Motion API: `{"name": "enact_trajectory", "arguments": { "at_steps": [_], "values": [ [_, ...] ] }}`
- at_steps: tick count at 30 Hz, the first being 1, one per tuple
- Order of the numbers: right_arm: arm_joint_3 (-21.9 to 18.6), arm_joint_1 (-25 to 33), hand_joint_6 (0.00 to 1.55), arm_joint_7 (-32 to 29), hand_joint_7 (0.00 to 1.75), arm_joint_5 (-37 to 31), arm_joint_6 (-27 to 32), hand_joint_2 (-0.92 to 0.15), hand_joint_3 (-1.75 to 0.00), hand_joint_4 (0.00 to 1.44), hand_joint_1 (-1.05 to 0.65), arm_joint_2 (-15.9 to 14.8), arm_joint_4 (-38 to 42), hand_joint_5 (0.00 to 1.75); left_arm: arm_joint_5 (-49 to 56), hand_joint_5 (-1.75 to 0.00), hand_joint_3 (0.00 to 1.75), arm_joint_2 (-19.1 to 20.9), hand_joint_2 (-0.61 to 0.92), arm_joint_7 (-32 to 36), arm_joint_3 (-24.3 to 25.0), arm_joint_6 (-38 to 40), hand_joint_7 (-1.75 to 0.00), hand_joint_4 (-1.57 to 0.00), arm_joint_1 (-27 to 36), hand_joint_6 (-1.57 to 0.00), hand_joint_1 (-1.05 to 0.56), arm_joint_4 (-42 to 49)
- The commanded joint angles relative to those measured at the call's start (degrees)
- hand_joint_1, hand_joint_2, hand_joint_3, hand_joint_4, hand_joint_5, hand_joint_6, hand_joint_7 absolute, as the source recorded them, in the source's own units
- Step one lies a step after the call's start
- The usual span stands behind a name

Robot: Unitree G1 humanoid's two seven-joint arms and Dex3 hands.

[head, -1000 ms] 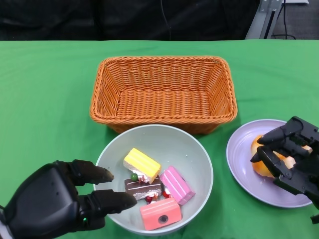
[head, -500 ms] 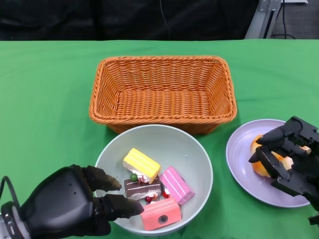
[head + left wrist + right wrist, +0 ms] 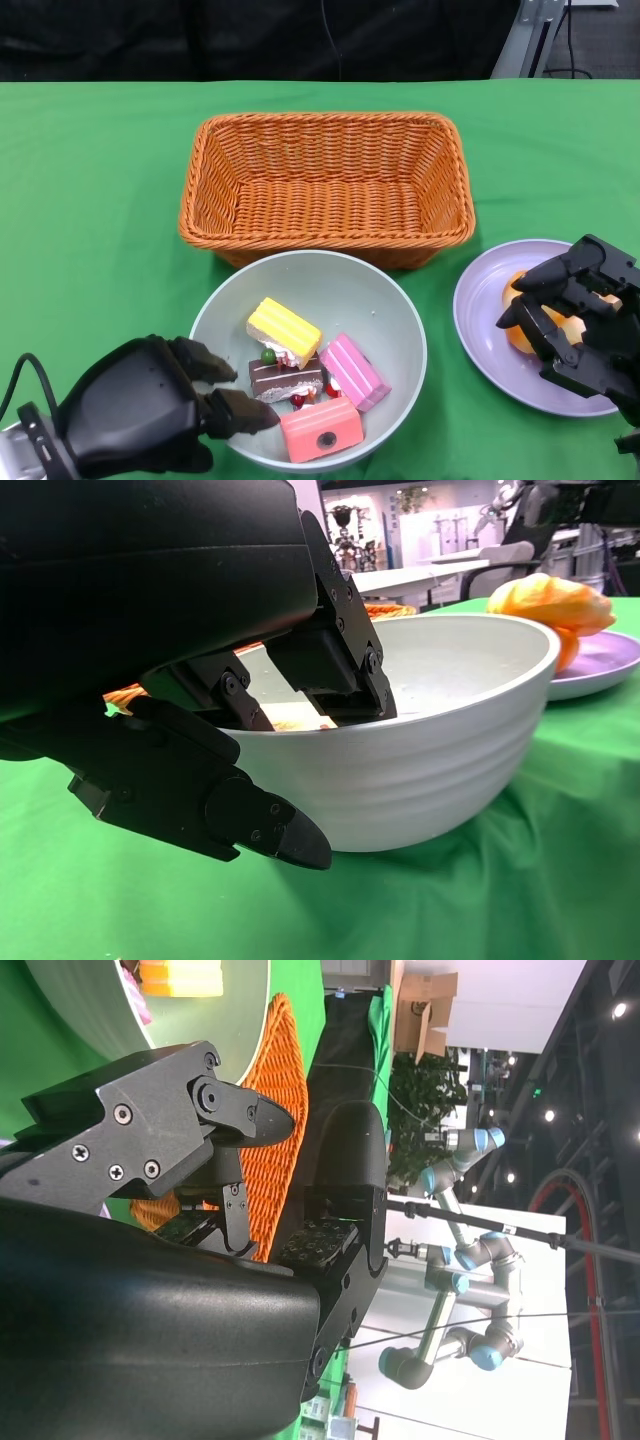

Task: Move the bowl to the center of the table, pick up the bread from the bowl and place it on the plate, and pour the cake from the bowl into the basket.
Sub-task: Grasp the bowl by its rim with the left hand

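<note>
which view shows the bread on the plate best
The left wrist view: the bread sits unobstructed on the plate, seen side-on. In the head view the right robot hand covers most of it, leaving orange slivers. The right wrist view shows none of it.

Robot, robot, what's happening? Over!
Left hand open around bowl rim. Right hand mostly closed over bread, already on plate. Cakes in bowl. Basket path unobstructed.
</note>
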Motion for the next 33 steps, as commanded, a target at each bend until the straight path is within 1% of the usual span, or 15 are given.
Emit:
{"name": "enact_trajectory", "arguments": {
  "at_steps": [1, 9, 12, 17, 22, 29, 31, 33],
  "values": [
    [-0.2, 0.7, 0.69, 0.0, 1.15, 0.5, 0.5, -0.64, -0.80, 0.68, 0.01, -0.3, -1.3, 1.41, 0.5, 0.00, 0.00, -0.5, 0.77, -0.4, -1.2, 2.1, 0.00, -0.86, -1.2, -0.82, -0.39, 2.1],
    [0.1, 0.7, 0.68, 0.9, 1.15, 1.5, 0.5, -0.64, -0.80, 0.67, -0.01, -0.3, -1.4, 1.40, 0.8, 0.00, 0.00, -2.8, 0.78, 2.6, -4.4, 3.3, 0.00, -0.85, -4.2, -0.81, -0.37, 7.3],
    [-0.1, 0.5, 0.68, 1.4, 1.14, 2.0, 0.6, -0.65, -0.78, 0.67, -0.02, -0.3, -1.0, 1.41, 0.8, 0.00, 0.01, -3.7, 0.81, 3.1, -5.6, 4.4, 0.00, -0.86, -5.4, -0.81, -0.35, 9.5],
    [-0.3, 0.8, 0.68, 1.0, 1.13, 2.4, 1.2, -0.69, -0.71, 0.67, -0.03, 0.2, -1.9, 1.40, 2.1, 0.00, 0.00, -4.6, 0.79, 2.9, -8.5, 6.7, 0.00, -0.85, -8.0, -0.82, -0.36, 14.0],
    [-0.4, 0.7, 0.67, 1.6, 1.15, 2.9, 1.2, -0.67, -0.74, 0.65, -0.02, -0.1, -1.9, 1.44, 2.0, 0.00, 0.01, -4.4, 0.82, 2.2, -10.9, 7.2, 0.00, -0.84, -9.5, -0.82, -0.36, 17.5],
    [-0.6, 0.6, 0.67, 1.9, 1.14, 3.8, 1.7, -0.67, -0.75, 0.65, -0.01, -0.1, -1.7, 1.44, 2.0, 0.00, 0.01, -4.1, 0.84, 3.9, -12.7, 7.4, 0.00, -0.85, -10.1, -0.83, -0.39, 19.4],
    [-0.6, 0.5, 0.67, 2.2, 1.14, 4.0, 1.6, -0.67, -0.75, 0.65, -0.01, -0.1, -1.5, 1.44, 2.0, -0.01, 0.01, -4.3, 0.84, 7.1, -13.1, 5.8, -0.01, -0.87, -10.6, -0.85, -0.37, 20.5],
    [-0.6, 0.4, 0.66, 2.2, 1.14, 3.7, 1.2, -0.67, -0.75, 0.64, -0.01, -0.1, -1.2, 1.44, 2.3, -0.04, 0.01, -4.6, 0.84, 12.3, -13.8, 3.3, -0.04, -0.93, -11.3, -0.92, -0.32, 22.3]
  ]
}}
